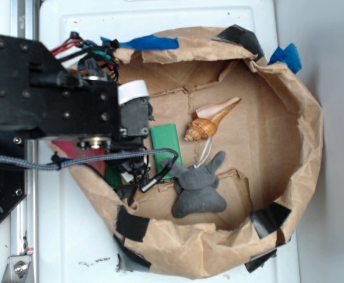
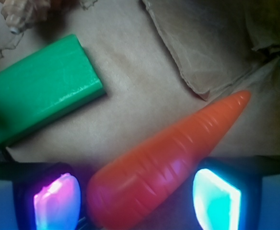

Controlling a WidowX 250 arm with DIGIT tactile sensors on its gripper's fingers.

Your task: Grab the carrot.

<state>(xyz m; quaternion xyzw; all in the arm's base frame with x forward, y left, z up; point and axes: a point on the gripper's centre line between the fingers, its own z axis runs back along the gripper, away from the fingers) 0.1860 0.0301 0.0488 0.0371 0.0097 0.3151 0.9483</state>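
The carrot (image 2: 169, 158) lies on the brown paper floor of a crumpled paper bag (image 1: 290, 153) that sits opened out on a white bench (image 1: 72, 236). In the wrist view its wide end sits between the two fingers of the tool (image 2: 137, 199) and its pointed tip runs up and to the right. The tool is open: one lit pad (image 2: 56, 201) stands to the left of the carrot and the other to the right, and whether either touches it cannot be told. A flat green block (image 2: 39, 98) lies just beside the carrot, up and to the left, apart from it. In the exterior view the arm hides the carrot; to the right of the block lie a tan seashell (image 1: 210, 121) and a grey stuffed toy (image 1: 198, 188).
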